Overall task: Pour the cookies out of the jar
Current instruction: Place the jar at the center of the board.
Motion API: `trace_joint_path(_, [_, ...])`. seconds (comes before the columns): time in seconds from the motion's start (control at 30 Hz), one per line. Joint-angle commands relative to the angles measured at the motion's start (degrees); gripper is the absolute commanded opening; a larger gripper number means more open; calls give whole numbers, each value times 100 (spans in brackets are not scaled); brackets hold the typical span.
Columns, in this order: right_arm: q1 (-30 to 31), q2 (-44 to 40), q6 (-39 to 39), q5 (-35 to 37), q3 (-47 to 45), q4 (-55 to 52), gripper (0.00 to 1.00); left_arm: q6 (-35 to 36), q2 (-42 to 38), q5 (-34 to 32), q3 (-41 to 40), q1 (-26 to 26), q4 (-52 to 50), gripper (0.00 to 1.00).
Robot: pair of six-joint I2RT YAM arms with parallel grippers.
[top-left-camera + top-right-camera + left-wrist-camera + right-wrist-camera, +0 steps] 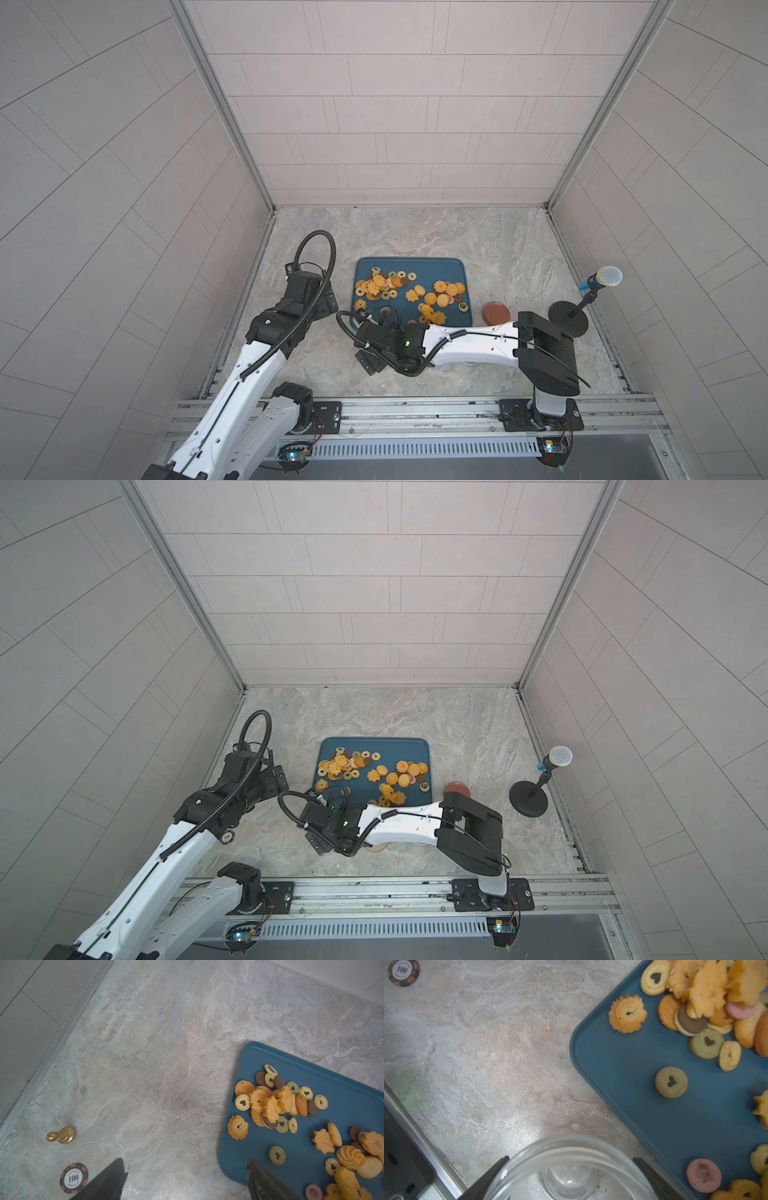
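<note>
My left gripper [186, 1161] hangs with its jaws apart, holding nothing, over the table [166, 1064] at the tray's [419, 266] edge. My right gripper [571, 1157] clamps the clear jar [569, 1180], which looks empty. The cookies [411, 293] lie scattered on the tray, at the centre of both top views.
</note>
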Motion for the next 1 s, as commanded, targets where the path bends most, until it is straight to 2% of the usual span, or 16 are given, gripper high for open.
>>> trace_joint_path(0.0, [-5,-166,48,75,-158,-44,100,26,-40,26,-6,31,77,95])
trace_joint_path(0.17, [1,-294,43,115,-122,-126,100,35,-44,52,-13,26,81,95])
trace_joint_path(0.37, [31,-589,40,478,51,-632,100,57,-28,119,-21,26,106,95])
trace_joint_path(0.63, [116,-1451,-70,907,195,-1346,100,79,-17,252,-49,11,166,95])
trace_joint_path(0.77, [110,-2155,-88,1339,75,-1705,100,117,-35,382,-85,-18,241,95])
trace_joint_path(0.97, [-11,-3565,-26,2728,-398,-2330,100,172,-78,559,-116,-41,370,95])
